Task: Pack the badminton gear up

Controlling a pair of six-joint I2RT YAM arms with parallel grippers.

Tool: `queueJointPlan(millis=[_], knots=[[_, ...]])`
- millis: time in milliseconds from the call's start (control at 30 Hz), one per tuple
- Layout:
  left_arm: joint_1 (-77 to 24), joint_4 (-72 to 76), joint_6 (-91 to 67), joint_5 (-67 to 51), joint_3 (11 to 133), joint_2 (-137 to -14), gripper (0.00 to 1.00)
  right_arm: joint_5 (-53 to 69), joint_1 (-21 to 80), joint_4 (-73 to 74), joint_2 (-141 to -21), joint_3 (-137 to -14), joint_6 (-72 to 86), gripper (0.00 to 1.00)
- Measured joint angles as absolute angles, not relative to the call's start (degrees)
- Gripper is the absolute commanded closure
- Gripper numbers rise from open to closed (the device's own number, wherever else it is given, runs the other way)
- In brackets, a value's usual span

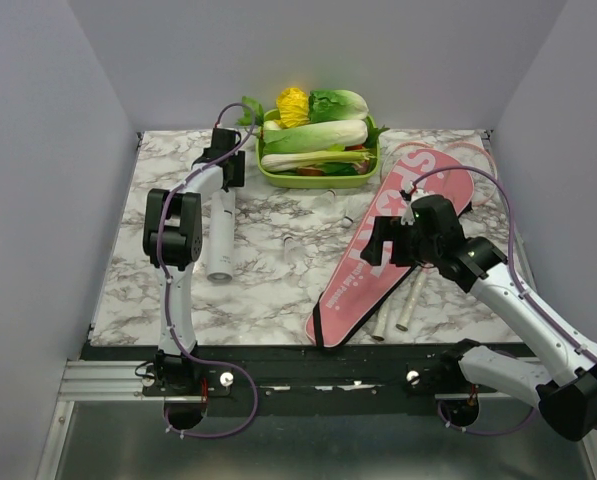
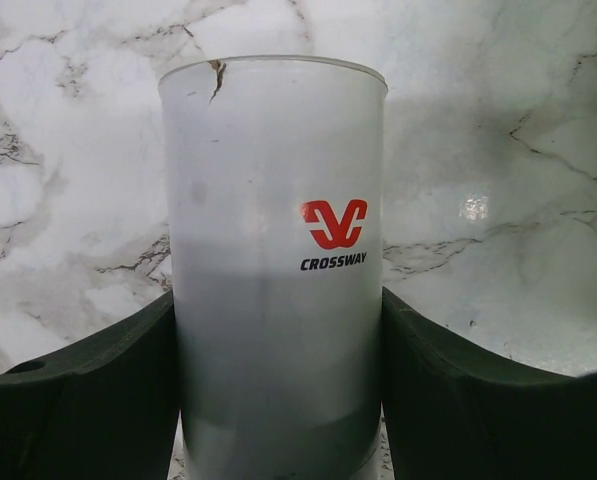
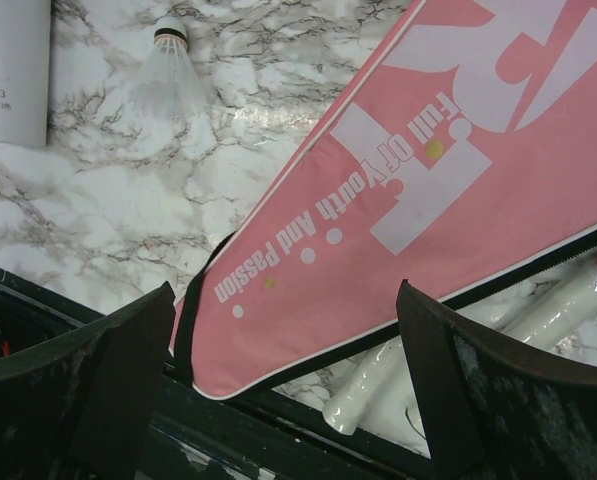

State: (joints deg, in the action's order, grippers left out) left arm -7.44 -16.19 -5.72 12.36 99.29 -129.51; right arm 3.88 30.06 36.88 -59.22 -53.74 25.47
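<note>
Glossy marbled table (image 1: 278, 290) — left gripper (image 2: 278, 345) clamps the smooth white tube (image 2: 273, 150). Right gripper (image 3: 286, 305) gapes over the flat pink cover bag (image 3: 448, 170).

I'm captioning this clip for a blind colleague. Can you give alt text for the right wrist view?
A pink racket cover bag with white lettering lies diagonally on the marble table, pale racket handles poking out beneath its lower edge. A white shuttlecock and the end of a white tube sit at upper left; the right gripper hangs above, jaws open.
</note>
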Motion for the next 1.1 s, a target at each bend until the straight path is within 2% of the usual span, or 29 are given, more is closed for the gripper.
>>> queueJointPlan(millis=[300,667,900,1100], knots=[[-7.07,-16.34,-6.63,11.44,92.86,-123.63,1.00,3.90,30.44,37.76,-57.69,-53.71,25.50,0.00],[-9.19,-15.49,-5.13,1.23,80.73,-96.33,1.00,4.21,30.57,40.40,-53.34,-53.71,23.59,0.00],[-24.64,-15.29,-0.43,-4.05,70.06,-81.10,1.00,6.31,30.70,44.71,-48.27,-54.02,19.33,0.00],[-33.43,-14.37,0.73,-9.93,57.49,-72.29,1.00,8.16,30.70,50.11,-46.13,-57.82,15.03,0.01]])
